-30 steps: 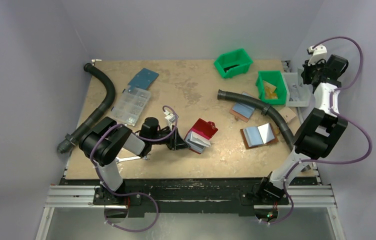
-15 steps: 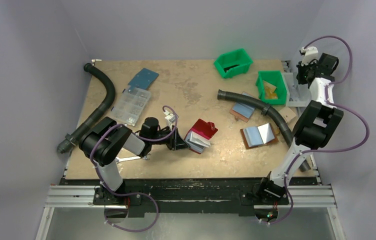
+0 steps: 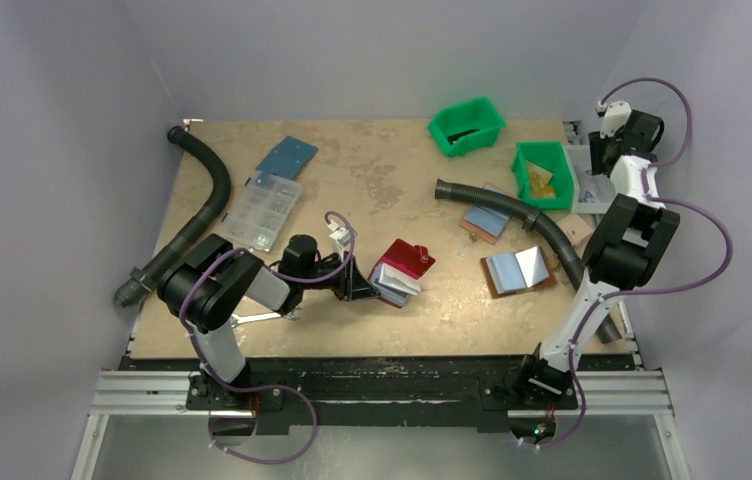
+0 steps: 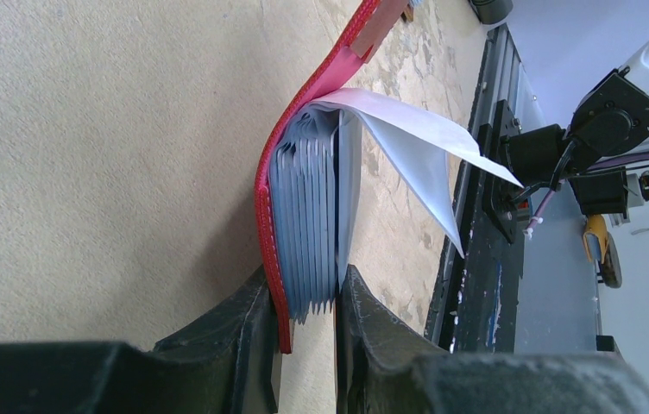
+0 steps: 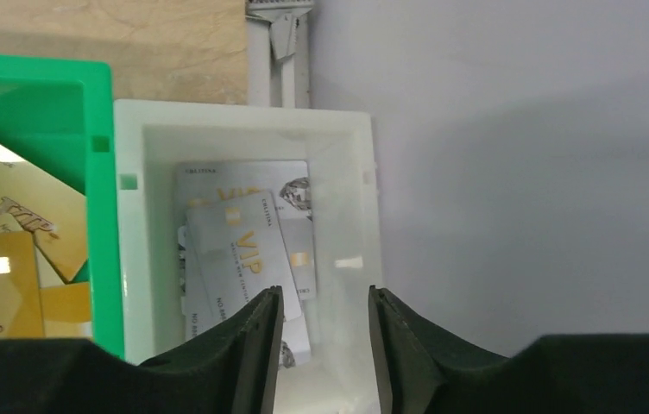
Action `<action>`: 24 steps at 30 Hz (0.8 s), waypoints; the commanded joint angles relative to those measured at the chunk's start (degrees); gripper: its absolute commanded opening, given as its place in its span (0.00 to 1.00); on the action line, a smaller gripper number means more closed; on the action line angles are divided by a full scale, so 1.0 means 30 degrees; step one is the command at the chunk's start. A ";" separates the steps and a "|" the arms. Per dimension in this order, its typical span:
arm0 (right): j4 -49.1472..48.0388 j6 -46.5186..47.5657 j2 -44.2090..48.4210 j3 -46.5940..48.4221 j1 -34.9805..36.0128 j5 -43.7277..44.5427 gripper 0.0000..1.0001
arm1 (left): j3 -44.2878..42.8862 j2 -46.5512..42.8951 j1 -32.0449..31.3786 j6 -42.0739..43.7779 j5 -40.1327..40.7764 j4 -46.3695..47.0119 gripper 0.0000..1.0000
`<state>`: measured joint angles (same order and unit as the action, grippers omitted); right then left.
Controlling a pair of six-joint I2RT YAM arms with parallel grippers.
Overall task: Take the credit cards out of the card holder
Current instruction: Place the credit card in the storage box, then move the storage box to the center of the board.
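right pincer (image 5: 321, 297) now parted over bin (image 5: 243, 116), left pincer (image 4: 304, 278) clamps card holder (image 4: 304, 198)

I look down on a tan, mottled worktop (image 3: 372, 170) boxed in by plain, pale lilac-grey walls (image 3: 382, 50) at the back and both sides. A black and silver metal rail (image 3: 392, 385) runs along its near edge. The light is soft and even, with a brighter patch near the front.

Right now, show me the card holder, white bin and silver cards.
card holder (image 4: 308, 216): left wrist view, grey pockets.
white bin (image 5: 243, 138): right wrist view, far wall.
silver cards (image 5: 239, 250): right wrist view, top card.
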<state>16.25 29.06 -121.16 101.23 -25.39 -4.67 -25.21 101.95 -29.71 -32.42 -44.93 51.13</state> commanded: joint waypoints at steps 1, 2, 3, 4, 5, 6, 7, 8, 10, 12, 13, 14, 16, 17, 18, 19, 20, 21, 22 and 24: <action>-0.1513 0.0324 0.1505 -0.0664 0.0256 0.1254 0.49 | 0.0466 -0.0083 -0.0027 0.0643 0.0796 -0.1635 0.00; -0.1274 0.0310 0.1734 -0.0733 0.0262 0.0650 0.51 | 0.0490 -0.0102 -0.0027 0.0642 0.0796 -0.1635 0.00; -0.0948 0.0305 0.1960 -0.0785 0.0296 -0.0154 0.52 | 0.0504 -0.0129 -0.0027 0.0642 0.0811 -0.1635 0.00; -0.0599 0.0304 0.2246 -0.0869 0.0330 -0.0888 0.53 | 0.0517 -0.0184 -0.0012 0.0664 0.0823 -0.1649 0.00; -0.0285 0.0304 0.2442 -0.0978 0.0360 -0.1500 0.55 | 0.0519 -0.0217 -0.0025 0.0652 0.0847 -0.1662 0.00; -0.0022 0.0218 0.2609 -0.1094 0.0447 -0.2024 0.56 | 0.0523 -0.0254 -0.0027 0.0636 0.0861 -0.1664 0.00; 0.0330 0.0191 0.2732 -0.1134 0.0539 -0.2536 0.57 | 0.0538 -0.0302 -0.0027 0.0641 0.0855 -0.1686 0.00; 0.0579 0.0096 0.2843 -0.1198 0.0587 -0.2907 0.58 | 0.0526 -0.0341 -0.0012 0.0642 0.0855 -0.1678 0.00; 0.0771 -0.0369 0.3060 -0.1357 0.0641 -0.3615 0.61 | 0.0563 -0.0422 -0.0027 0.0642 0.0859 -0.1736 0.00; 0.0980 -0.0765 0.3147 -0.1400 0.0667 -0.4187 0.62 | 0.0580 -0.0543 -0.0027 0.0653 0.0877 -0.1802 0.00; 0.1172 -0.0991 0.3114 -0.1367 0.0695 -0.4498 0.63 | 0.0581 -0.0595 -0.0027 0.0644 0.0887 -0.1809 0.00; 0.1413 -0.1158 0.2997 -0.1282 0.0702 -0.4779 0.64 | 0.0604 -0.0653 -0.0023 0.0642 0.0888 -0.1832 0.00; 0.1936 -0.1316 0.2563 -0.0942 0.0826 -0.4903 0.67 | 0.0611 -0.0744 -0.0027 0.0642 0.0921 -0.1854 0.00; 0.2167 -0.1374 0.2250 -0.0727 0.0901 -0.4815 0.67 | 0.0615 -0.0781 -0.0027 0.0642 0.0936 -0.1842 0.00; 0.2269 -0.1492 0.1970 -0.0532 0.0944 -0.4653 0.67 | 0.0626 -0.0811 -0.0027 0.0617 0.0920 -0.1847 0.00; 0.2319 -0.1675 0.1719 -0.0361 0.1000 -0.4494 0.68 | 0.0642 -0.0841 -0.0027 0.0606 0.0914 -0.1841 0.00; 0.2365 -0.1811 0.1372 -0.0101 0.1060 -0.4339 0.68 | 0.0659 -0.0896 -0.0027 0.0586 0.0928 -0.1840 0.00; 0.2397 -0.1934 0.1087 0.0081 0.1081 -0.4206 0.68 | 0.0690 -0.0947 -0.0027 0.0584 0.0915 -0.1847 0.00; 0.2426 -0.2089 0.0832 0.0269 0.1120 -0.4039 0.68 | 0.0723 -0.1011 -0.0027 0.0584 0.0943 -0.1859 0.00; 0.2462 -0.2238 0.0353 0.0580 0.1200 -0.3739 0.68 | 0.0799 -0.1105 -0.0026 0.0584 0.0953 -0.1869 0.00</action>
<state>22.31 24.86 -117.86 99.59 -22.44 -16.40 -24.45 99.81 -29.76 -32.40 -44.18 49.17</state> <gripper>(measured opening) 0.675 0.247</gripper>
